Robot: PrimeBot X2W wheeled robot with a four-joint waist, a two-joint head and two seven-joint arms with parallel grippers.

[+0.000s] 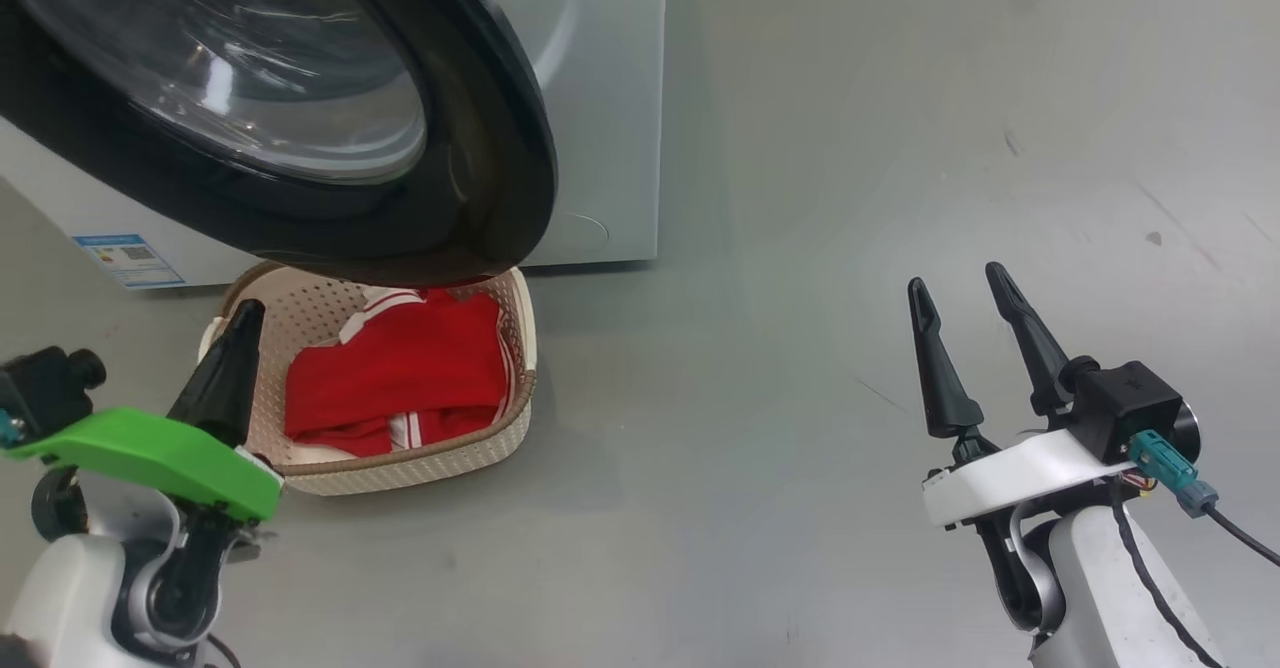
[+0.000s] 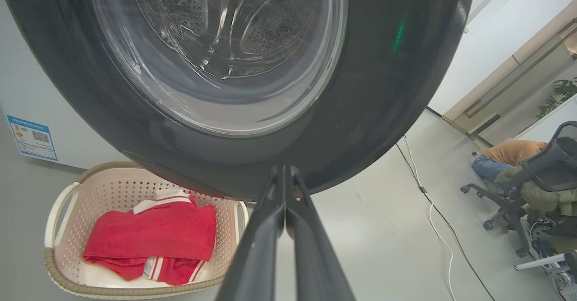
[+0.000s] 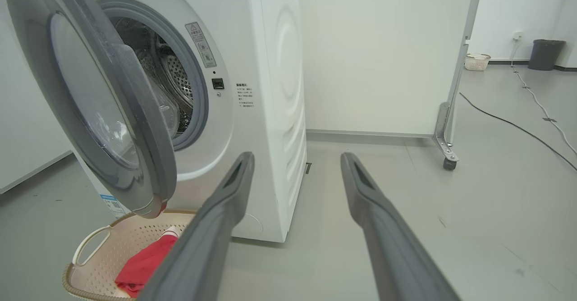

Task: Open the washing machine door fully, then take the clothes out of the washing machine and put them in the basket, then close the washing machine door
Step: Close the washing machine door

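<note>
With the clothes [image 1: 400,373] lying in the basket [image 1: 420,470], closing seemed the step in hand: the door [image 1: 480,148] hung open over the basket, awaiting a push from the clenched, empty left gripper [image 1: 248,310] beside the basket, while the right gripper [image 1: 955,280] gaped empty, well apart.

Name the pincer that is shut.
The left pincer, on the green-bracketed arm beside the basket: its two dark fingers are pressed together, while the right pincer holds its own spread apart.
</note>
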